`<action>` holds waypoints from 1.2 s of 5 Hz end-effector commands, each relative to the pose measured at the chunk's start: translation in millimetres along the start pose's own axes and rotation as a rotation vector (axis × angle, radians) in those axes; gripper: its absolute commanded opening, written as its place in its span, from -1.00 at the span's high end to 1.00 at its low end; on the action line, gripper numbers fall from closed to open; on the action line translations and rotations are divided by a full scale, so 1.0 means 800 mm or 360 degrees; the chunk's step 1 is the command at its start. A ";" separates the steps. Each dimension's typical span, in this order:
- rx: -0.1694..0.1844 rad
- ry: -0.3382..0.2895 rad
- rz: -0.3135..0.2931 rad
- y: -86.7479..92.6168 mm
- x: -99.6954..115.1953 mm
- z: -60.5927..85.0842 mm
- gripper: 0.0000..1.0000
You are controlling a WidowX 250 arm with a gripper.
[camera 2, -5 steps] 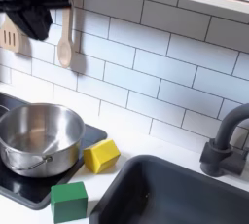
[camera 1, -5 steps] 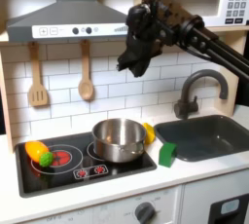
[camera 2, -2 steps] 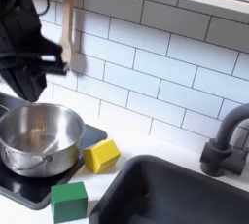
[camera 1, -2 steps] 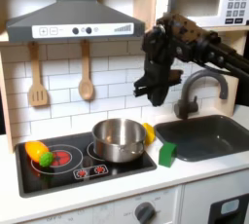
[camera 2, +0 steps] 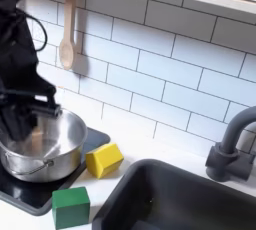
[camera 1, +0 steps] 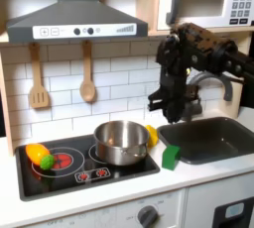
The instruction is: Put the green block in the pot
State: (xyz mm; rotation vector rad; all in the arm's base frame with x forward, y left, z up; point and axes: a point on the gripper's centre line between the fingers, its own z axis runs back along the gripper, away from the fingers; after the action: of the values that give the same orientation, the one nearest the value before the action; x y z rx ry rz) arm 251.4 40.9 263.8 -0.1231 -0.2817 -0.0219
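Green block (camera 1: 171,157) sits untouched on the counter (camera 1: 198,177) beside the pot (camera 1: 121,141) — the pincer (camera 1: 162,104), grip state unclear, hovers above; descent comes next.

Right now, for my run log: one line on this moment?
gripper: above green block, state unclear | green block: on counter beside sink | pot: on stove

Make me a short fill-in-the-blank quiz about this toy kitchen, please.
1. The green block lies on the counter between the pot and the ____.
2. In the second exterior view, the piece just behind the green block is coloured ____.
3. The pot stands on the ____.
4. The gripper hangs in the air holding ____.

Missing words: sink; yellow; stove; nothing
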 end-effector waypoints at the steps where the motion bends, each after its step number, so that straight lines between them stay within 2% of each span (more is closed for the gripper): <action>1: -0.0021 0.0083 -0.0067 -0.013 -0.038 0.001 -0.22; 2: -0.0010 0.0117 -0.0105 -0.016 -0.053 0.001 -1.00; 4: -0.0014 0.0240 -0.0272 -0.030 -0.077 0.003 -1.00; 5: -0.0034 0.0286 -0.0301 -0.027 -0.090 0.003 -1.00; 6: -0.0076 0.0326 -0.0429 -0.025 -0.098 0.005 -1.00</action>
State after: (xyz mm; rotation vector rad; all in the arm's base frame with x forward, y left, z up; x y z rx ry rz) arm 174.5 23.8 249.2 -0.1244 -0.0967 -0.3108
